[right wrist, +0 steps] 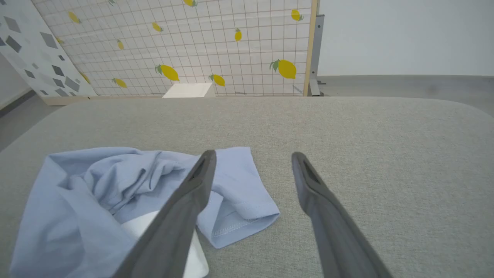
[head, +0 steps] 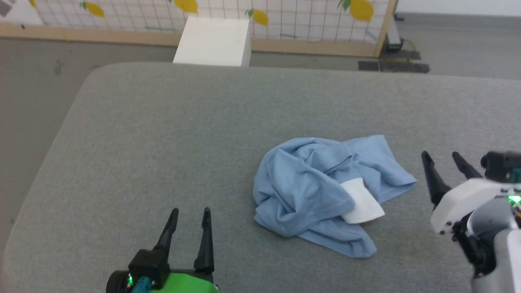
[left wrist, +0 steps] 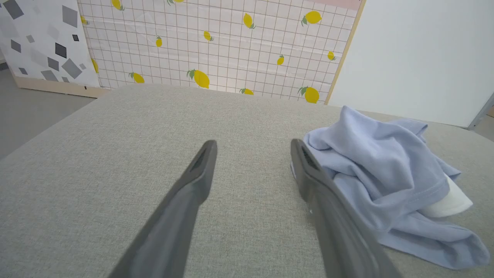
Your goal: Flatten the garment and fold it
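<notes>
White box [head: 213,40] beyond crumpled garment [head: 293,183]

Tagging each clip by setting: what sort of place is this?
Probably a staged test room, not a home: a grey padded surface holding a crumpled blue garment, lemon-print partition panels, bare grey floor.

Bright even light, soft shadows, sharp focus

head view looks steeply down from above at the grey pad [head: 163,142]; both wrist views sit low, facing the lemon screen [left wrist: 231,46], sharing the crumpled shirt [head: 301,187] from opposite sides.
</notes>
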You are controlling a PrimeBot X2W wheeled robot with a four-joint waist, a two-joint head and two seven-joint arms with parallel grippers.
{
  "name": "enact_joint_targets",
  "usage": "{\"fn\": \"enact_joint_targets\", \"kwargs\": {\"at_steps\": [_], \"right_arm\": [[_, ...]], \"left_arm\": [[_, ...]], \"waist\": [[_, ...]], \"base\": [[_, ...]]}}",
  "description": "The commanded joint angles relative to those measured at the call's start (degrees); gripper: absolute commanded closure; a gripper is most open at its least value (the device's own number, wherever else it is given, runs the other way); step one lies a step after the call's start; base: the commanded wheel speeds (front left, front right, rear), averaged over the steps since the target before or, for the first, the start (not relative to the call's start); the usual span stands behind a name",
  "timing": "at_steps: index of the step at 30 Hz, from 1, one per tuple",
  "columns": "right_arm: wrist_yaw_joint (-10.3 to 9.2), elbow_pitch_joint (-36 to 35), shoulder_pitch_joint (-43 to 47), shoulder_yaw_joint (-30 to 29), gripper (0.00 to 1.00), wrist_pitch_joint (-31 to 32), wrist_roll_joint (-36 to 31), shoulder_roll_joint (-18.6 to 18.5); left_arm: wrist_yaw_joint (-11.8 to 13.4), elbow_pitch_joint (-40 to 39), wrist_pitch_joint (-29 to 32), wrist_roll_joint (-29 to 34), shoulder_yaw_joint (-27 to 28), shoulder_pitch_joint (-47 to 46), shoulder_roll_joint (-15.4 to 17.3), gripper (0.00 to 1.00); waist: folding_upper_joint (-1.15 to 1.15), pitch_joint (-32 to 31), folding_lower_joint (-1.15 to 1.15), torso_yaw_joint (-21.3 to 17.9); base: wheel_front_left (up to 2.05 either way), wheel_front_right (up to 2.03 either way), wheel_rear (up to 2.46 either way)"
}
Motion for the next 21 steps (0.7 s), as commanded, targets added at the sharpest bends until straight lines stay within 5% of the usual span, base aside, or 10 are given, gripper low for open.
{"fn": "enact_joint_targets", "kwargs": {"at_steps": [1, 13, 14, 15, 21], "right_arm": [[-0.09, 1.4, -1.8, -0.6, 0.00, 1.6, 0.1, -0.7], [-0.09, 21.2, -12.0, 3.0, 0.00, 8.7, -5.2, -6.8], [-0.09, 22.9, -12.5, 3.1, 0.07, 9.6, -5.3, -7.1], [-0.09, 26.8, -13.1, 4.1, 1.00, 12.0, -5.2, -7.6], [-0.09, 27.9, -14.2, 4.8, 1.00, 9.0, -3.8, -9.0]], "left_arm": [[-0.6, 0.4, -0.2, 1.0, -0.1, -1.5, -0.4, 0.00], [-1.9, 1.3, -0.2, 2.5, -0.7, -6.1, -2.0, 0.00], [-1.9, 1.3, -0.2, 2.4, -0.9, -6.4, -2.0, 0.00], [-1.7, 1.4, -0.2, 2.1, -1.1, -6.6, -2.1, 0.00], [-1.0, 1.9, -0.2, 0.8, -1.1, -6.4, -2.1, 0.00]], "waist": [[0.00, 2.3, 0.00, 2.1], [0.00, 9.9, 0.00, 9.5], [0.00, 10.3, 0.00, 9.8], [0.00, 10.6, 0.00, 10.2], [0.00, 8.5, 0.00, 9.6]], "base": [[0.00, 0.00, 0.00], [0.00, 0.00, 0.00], [0.00, 0.00, 0.00], [0.00, 0.00, 0.00], [0.00, 0.00, 0.00]]}}
